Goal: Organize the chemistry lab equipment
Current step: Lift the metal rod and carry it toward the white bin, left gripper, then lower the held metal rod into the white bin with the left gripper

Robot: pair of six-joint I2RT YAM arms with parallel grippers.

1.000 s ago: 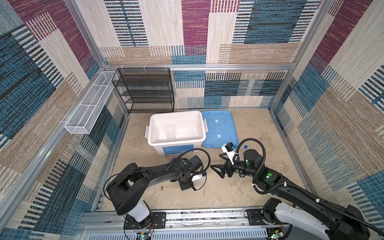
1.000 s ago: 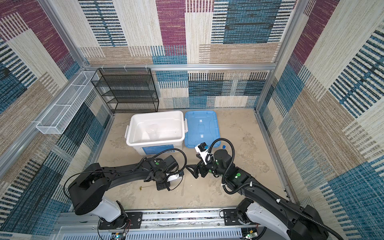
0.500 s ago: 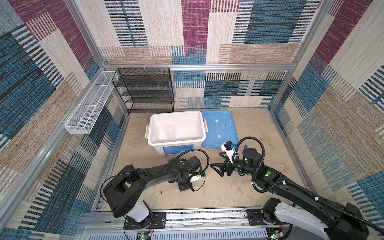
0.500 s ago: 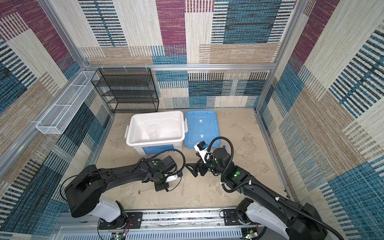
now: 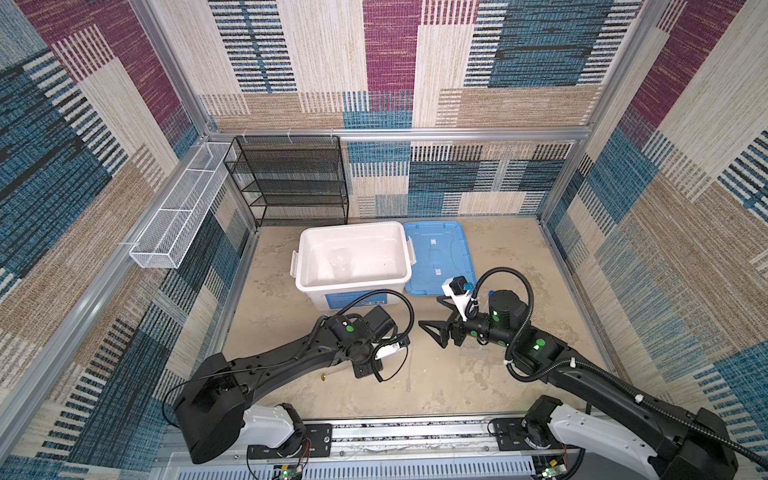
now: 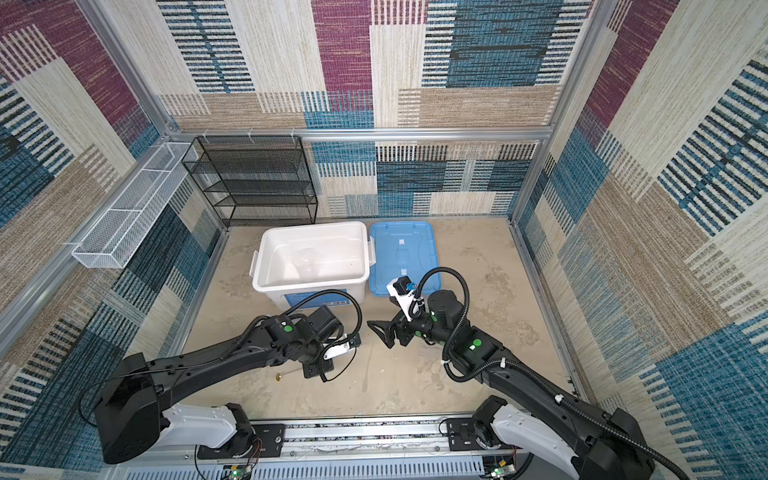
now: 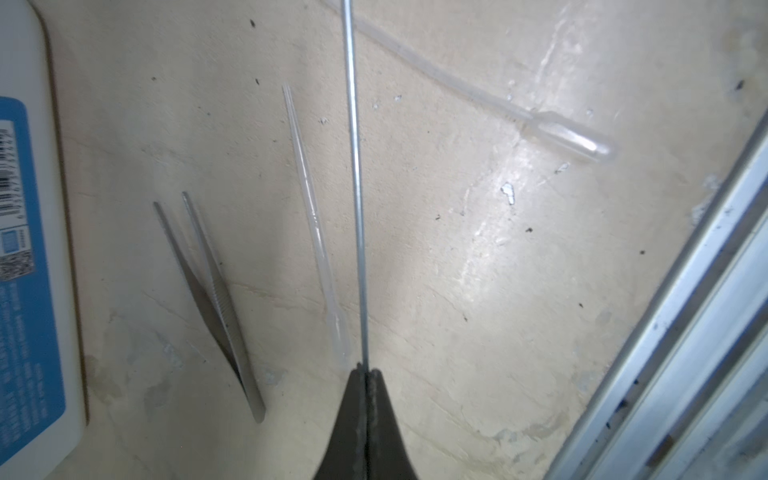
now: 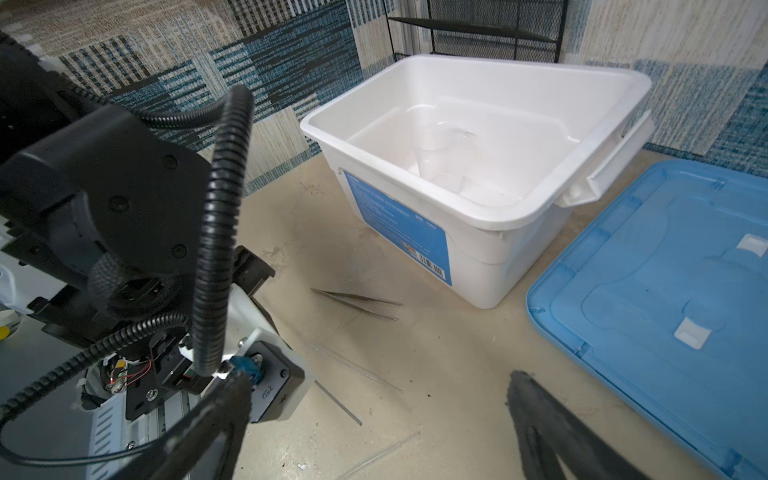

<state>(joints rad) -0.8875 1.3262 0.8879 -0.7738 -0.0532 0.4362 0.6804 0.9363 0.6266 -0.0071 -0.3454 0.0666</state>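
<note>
Pinching a thin metal rod (image 7: 356,199) partway along, the left gripper (image 7: 365,374) risks letting it swivel or slip; the right gripper (image 8: 374,424) hangs spread.

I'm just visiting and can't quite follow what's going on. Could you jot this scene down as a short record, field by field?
setting: sandy-coloured table inside patterned walls
left gripper: shut on a thin metal rod
right gripper: open, holding nothing, above the table
tweezers: lying flat on the table beside the white bin
clear droppers: two, lying on the table near the rod
white bin: open, with clear containers inside
blue lid: flat on the table beside the bin
black shelf: against the back wall
</note>
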